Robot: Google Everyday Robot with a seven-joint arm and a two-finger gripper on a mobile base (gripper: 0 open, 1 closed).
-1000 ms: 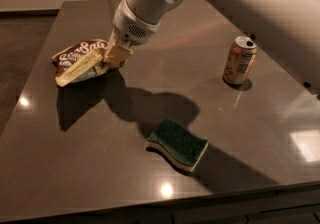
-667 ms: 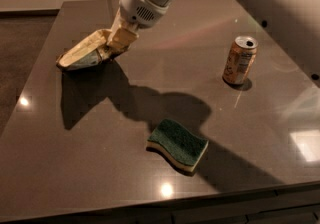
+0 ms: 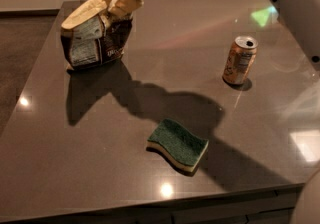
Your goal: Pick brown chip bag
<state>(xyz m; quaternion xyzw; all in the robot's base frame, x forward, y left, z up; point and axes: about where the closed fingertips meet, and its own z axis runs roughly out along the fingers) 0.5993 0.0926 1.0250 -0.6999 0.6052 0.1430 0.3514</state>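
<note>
The brown chip bag (image 3: 95, 35) hangs in the air over the table's far left, its back panel with white label text facing me and its tan top edge uppermost. My gripper (image 3: 122, 2) is shut on the bag's upper right corner, coming down from the top of the view. The bag's lower edge hangs just above the dark table (image 3: 100, 158), with its shadow beneath it.
An orange soda can (image 3: 240, 60) stands upright at the right of the table. A green-topped sponge (image 3: 178, 145) lies near the front middle. My arm's white body (image 3: 295, 3) fills the upper right corner. The table's front edge runs along the bottom.
The bag was lying on the table in my gripper's hold; it has since been lifted off the surface and now hangs upright. The view has not shifted.
</note>
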